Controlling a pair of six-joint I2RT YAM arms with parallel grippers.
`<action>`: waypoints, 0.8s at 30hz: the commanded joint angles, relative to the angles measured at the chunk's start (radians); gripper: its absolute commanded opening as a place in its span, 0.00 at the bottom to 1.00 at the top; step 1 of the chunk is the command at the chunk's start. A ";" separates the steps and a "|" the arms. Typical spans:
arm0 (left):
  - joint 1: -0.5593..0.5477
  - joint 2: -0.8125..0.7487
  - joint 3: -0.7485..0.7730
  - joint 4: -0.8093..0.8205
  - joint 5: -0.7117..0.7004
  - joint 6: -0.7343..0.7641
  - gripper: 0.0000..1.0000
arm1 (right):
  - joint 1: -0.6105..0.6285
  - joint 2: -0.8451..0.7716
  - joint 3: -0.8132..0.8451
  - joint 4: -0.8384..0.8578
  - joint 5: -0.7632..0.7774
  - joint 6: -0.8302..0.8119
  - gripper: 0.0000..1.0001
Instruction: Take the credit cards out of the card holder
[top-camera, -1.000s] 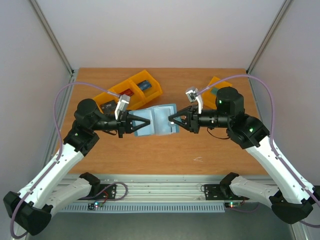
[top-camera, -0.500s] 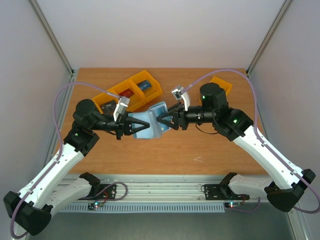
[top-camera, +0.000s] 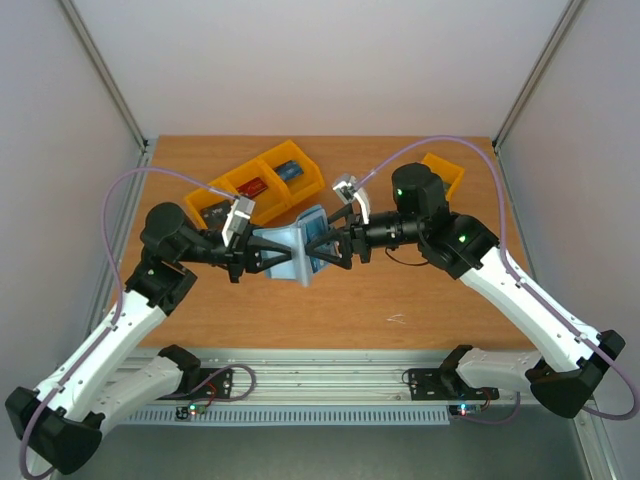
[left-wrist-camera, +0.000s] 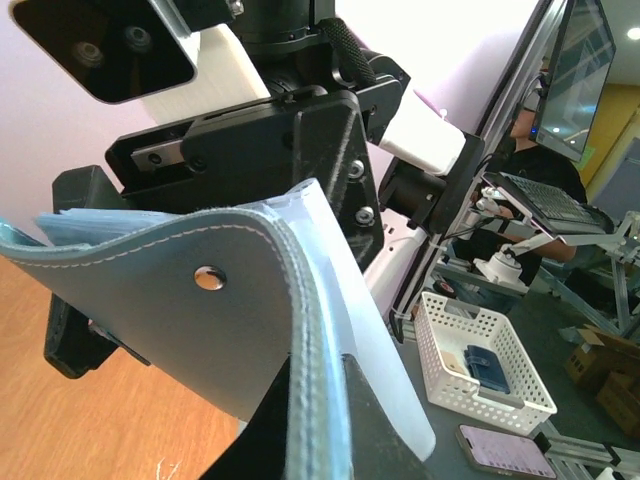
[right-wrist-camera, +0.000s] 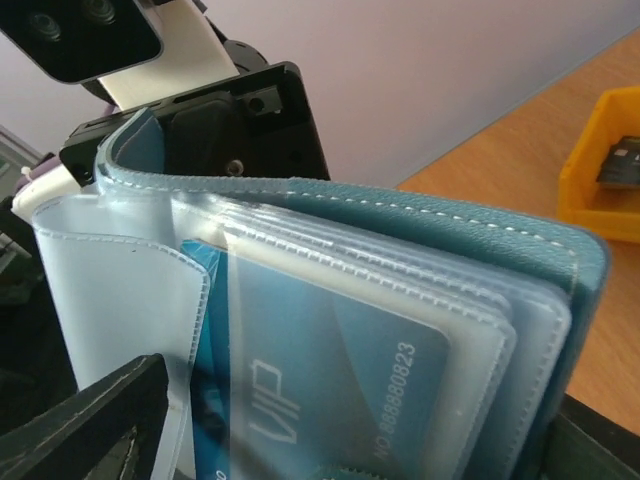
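The blue-teal card holder (top-camera: 298, 248) hangs above the table between both arms, half folded. My left gripper (top-camera: 262, 252) is shut on its left flap; in the left wrist view the black fingers (left-wrist-camera: 255, 425) pinch the stitched edge of the card holder (left-wrist-camera: 180, 300) below the snap hole. My right gripper (top-camera: 335, 250) stands open around the right half. In the right wrist view, clear sleeves of the card holder (right-wrist-camera: 400, 250) fill the frame. A blue credit card (right-wrist-camera: 330, 375) marked VIP sits inside one sleeve, between the spread fingers (right-wrist-camera: 90, 420).
A row of orange bins (top-camera: 262, 180) stands behind the left arm, with a red card (top-camera: 252, 187), a blue card (top-camera: 290, 170) and a dark one (top-camera: 213, 212) inside. Another orange bin (top-camera: 446, 172) sits at the back right, behind the right arm.
My right gripper moved left, swinging the card holder's right half up towards the left half, and its jaws have spread wide. My left gripper kept its hold and barely moved.
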 joint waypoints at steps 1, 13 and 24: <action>0.027 -0.007 -0.011 0.083 -0.067 0.026 0.00 | 0.040 -0.027 0.024 -0.001 -0.102 -0.030 0.87; 0.032 -0.023 0.067 0.060 0.105 0.209 0.00 | 0.040 -0.112 0.049 -0.118 0.099 -0.142 0.99; 0.032 -0.029 0.106 0.047 0.125 0.233 0.00 | 0.039 -0.173 0.112 -0.246 0.093 -0.246 0.99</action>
